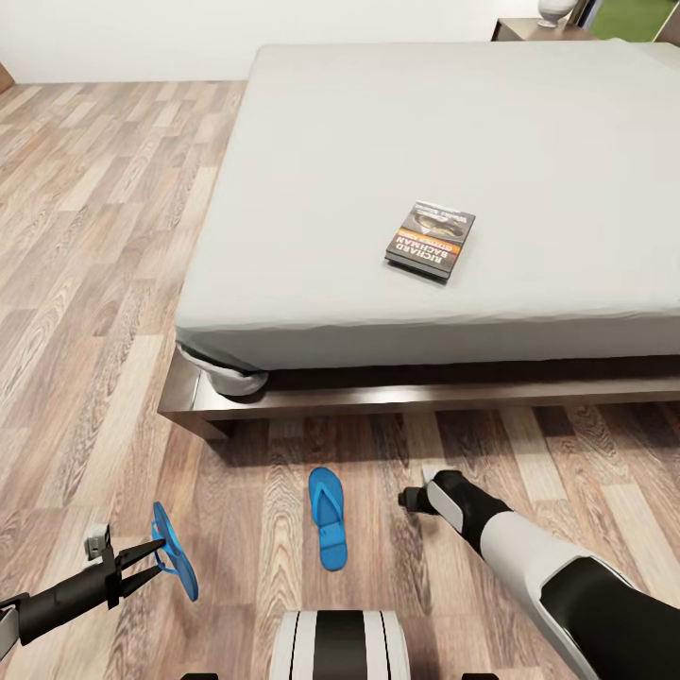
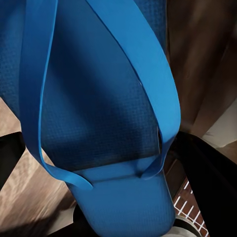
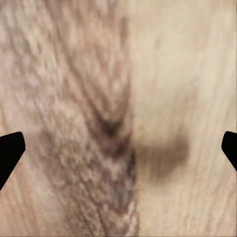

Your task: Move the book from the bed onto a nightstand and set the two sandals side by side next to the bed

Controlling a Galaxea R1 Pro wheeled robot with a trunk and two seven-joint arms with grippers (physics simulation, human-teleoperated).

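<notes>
One sandal (image 1: 174,551) in left end effector (image 1: 157,557), other sandal (image 1: 327,518) on floor (image 1: 94,283).

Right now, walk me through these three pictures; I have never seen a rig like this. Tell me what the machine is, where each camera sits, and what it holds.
This is a simulated wheeled robot with two arms. The big picture comes from its head, looking down at a wood-plank floor and a bed. A book lies on the grey mattress. One blue sandal lies flat on the floor near the bed's foot. The other sandal is pinched in the left gripper, tilted on edge; the left wrist camera, mounted by that gripper, sees it up close. The right gripper points at the floor, and its wrist camera shows bare planks between its open, empty fingertips.
</notes>
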